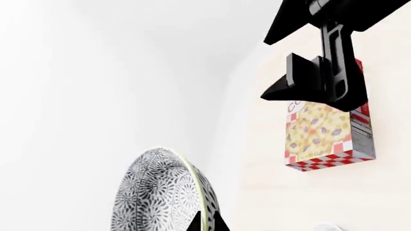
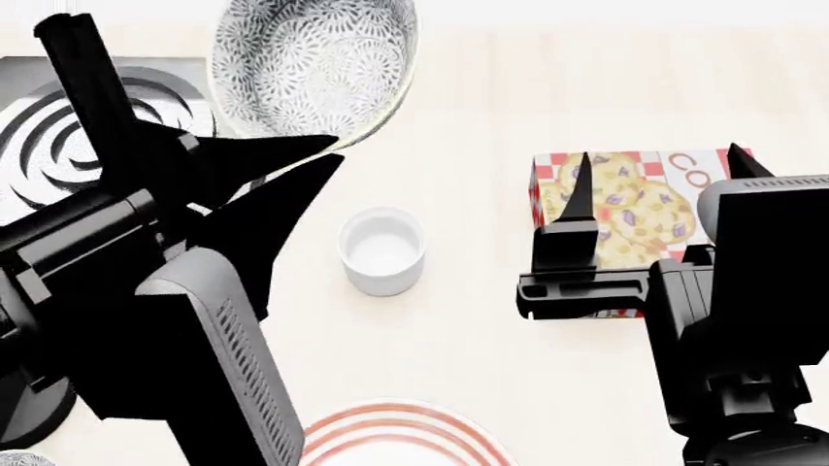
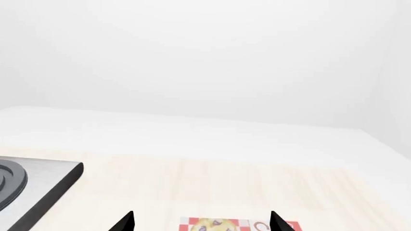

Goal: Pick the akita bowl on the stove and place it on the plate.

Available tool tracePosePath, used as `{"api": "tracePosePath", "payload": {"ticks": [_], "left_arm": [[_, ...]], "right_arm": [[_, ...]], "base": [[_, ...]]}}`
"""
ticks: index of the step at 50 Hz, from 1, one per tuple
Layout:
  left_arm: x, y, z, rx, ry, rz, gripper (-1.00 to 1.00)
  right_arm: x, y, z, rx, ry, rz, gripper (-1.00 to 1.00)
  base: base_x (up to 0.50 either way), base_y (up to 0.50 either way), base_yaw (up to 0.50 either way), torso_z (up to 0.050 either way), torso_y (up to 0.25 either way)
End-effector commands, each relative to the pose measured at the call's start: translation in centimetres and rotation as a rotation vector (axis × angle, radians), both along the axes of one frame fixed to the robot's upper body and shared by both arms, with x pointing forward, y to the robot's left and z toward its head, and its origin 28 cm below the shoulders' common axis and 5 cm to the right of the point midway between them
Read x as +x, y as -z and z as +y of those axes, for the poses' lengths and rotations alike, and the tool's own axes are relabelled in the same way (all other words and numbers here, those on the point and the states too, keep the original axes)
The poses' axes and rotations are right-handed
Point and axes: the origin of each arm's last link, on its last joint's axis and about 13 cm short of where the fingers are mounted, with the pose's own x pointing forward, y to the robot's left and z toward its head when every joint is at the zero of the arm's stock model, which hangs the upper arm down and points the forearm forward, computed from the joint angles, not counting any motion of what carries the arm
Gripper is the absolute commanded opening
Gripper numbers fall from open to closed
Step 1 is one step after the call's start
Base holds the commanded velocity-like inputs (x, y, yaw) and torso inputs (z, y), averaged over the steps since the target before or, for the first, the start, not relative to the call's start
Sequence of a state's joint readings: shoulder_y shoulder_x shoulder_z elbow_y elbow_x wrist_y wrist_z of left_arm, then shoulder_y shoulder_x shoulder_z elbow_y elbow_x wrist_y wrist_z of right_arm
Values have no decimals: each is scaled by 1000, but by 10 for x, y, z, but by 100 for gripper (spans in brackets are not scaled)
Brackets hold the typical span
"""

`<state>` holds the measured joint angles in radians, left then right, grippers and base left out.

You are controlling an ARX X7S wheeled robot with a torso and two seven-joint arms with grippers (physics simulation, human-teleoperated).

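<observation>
The left gripper (image 2: 317, 160) reaches forward, its jaws pinching the rim of the bowl (image 2: 315, 66), which hangs tilted beside the stove (image 2: 78, 107), off its burner. The right gripper (image 2: 654, 189) hovers over the cookie box (image 2: 622, 209) with its jaws spread wide, holding nothing. The cup (image 2: 382, 250) stands between bowl and plate (image 2: 402, 437)

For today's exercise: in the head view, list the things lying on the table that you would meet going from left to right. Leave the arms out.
stove → akita bowl, held up by the left claw → white cup → cookie box. The plate at the bottom edge overlaps the cup's span, so it is left out.
</observation>
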<state>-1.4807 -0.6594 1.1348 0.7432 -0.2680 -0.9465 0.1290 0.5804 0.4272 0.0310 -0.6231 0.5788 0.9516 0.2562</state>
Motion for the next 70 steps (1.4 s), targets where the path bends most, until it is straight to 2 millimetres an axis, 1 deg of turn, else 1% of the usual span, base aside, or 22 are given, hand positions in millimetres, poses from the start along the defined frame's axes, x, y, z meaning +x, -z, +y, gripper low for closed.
{"api": "tracePosePath", "payload": {"ticks": [1,5,18,27,28,31,32,35,56,70], "left_arm": [[-13,6,1,97,54,-18,-100],[-18,12,0,134,73,10,-100],[-22,30,1,217,90,60,-100],[-24,35,1,240,103,87,-100],[-25,39,1,253,107,93,-100],[-25,40,1,258,108,97,-100],[-27,46,1,275,113,107,-100],[-29,51,1,289,119,119,-100],[-37,69,-3,323,160,146,-100],[-42,77,-4,330,175,162,-100]], "right_arm": [[-1,0,0,-1,-1,0,100],[0,0,0,-1,0,-1,100],[1,2,-1,0,0,0,100],[1,1,0,0,0,-1,100],[1,1,0,0,0,-1,100],[1,2,0,0,0,-1,100],[2,2,0,-1,0,-1,100],[2,3,0,0,0,-1,100],[0,0,0,-1,-2,-2,100],[0,1,0,-2,-2,-2,100]], "base": [[0,0,0,0,0],[0,0,0,0,0],[0,0,0,0,0],[0,0,0,0,1],[0,0,0,0,0],[0,0,0,0,0],[0,0,0,0,0],[0,0,0,0,0],[0,0,0,0,0],[0,0,0,0,0]]}}
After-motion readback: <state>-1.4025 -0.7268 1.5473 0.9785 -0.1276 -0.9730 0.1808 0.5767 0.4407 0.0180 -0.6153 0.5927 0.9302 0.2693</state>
